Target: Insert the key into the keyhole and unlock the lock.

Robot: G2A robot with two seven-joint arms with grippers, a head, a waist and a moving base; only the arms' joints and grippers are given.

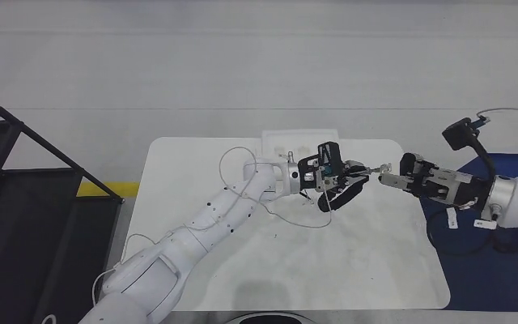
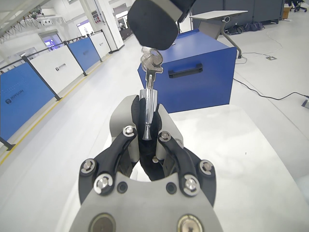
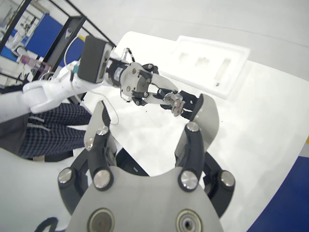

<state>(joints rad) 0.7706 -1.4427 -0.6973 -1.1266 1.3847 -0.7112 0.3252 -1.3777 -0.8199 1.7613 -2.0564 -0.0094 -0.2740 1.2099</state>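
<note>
My left gripper [image 2: 147, 112] is shut on a chrome cylinder lock [image 2: 149, 105], held above the table's far right part. A silver key [image 2: 152, 61] stands in the lock's end, its blade in the keyhole and its head free. My right gripper [image 3: 152, 102] is open, and the key [image 3: 175, 103] sits just inside one of its fingers [image 3: 200, 102]. In the left wrist view that finger's black pad [image 2: 152, 24] overlaps the key head; whether it touches I cannot tell. From above, the left gripper [image 1: 350, 172] and right gripper [image 1: 390, 178] face each other, with the key [image 1: 372, 170] between them.
A white foam tray [image 1: 279, 139] with shallow cut-outs lies at the far edge of the white table [image 1: 243, 267], behind the left gripper. A blue cabinet [image 2: 193, 73] stands beyond the table's right end. A black frame [image 1: 32, 162] stands to the left.
</note>
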